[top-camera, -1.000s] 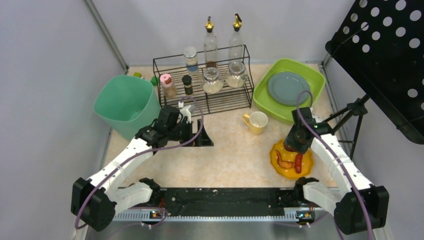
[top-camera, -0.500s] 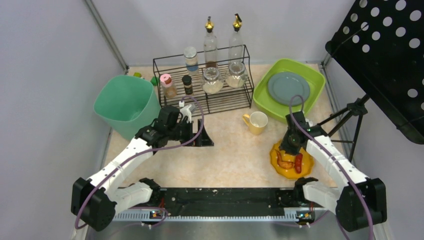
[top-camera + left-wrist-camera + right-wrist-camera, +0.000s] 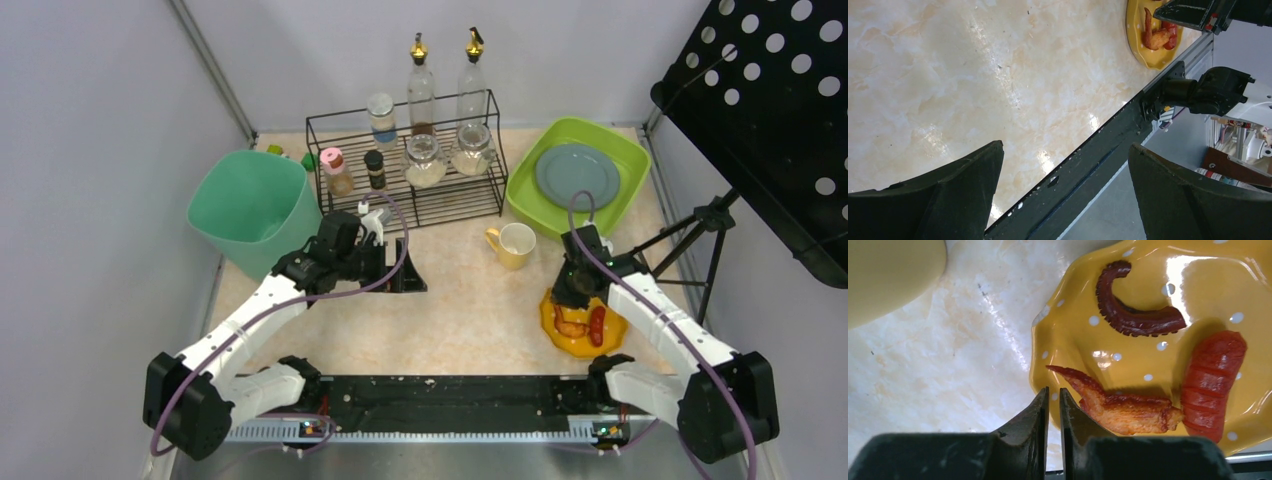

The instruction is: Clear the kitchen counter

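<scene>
Table (image 3: 470, 320): beige marble-pattern top, fills the cell floor from the arm bases to the back wall.

Top view:
- Left end effector (image 3: 414, 270) is raised over the table's left-centre, just in front of the black wire rack (image 3: 420, 205). Its fingers are spread wide with nothing between them.
- Right end effector (image 3: 568, 298) is at the left rim of the yellow plate (image 3: 585, 345), at right front.
- Pale yellow cup (image 3: 515, 243) stands upright on the table between the rack and the yellow plate.
- Lime-green tub (image 3: 530, 205) is at back right with a grey plate (image 3: 575, 175) in it.
- Mint bin (image 3: 250, 205) is at back left.
- The rack holds jars and bottles.

Left wrist view:
- Both fingers are far apart, with bare table and the black base rail (image 3: 1088, 165) showing between them.
- The yellow plate is well away at the upper right.

Right wrist view:
- Fingers are nearly pressed together, with only a thin slit left.
- The tips sit right at the plate's left rim. Can't tell whether they pinch the rim or just straddle it.
- On the plate are a dark tentacle (image 3: 1133, 315), a fried wing (image 3: 1128, 410) and a red sausage (image 3: 1213, 385). The wing's tip is just beside the fingers.
- The cup's edge is in the upper left corner, clear of the plate.
</scene>
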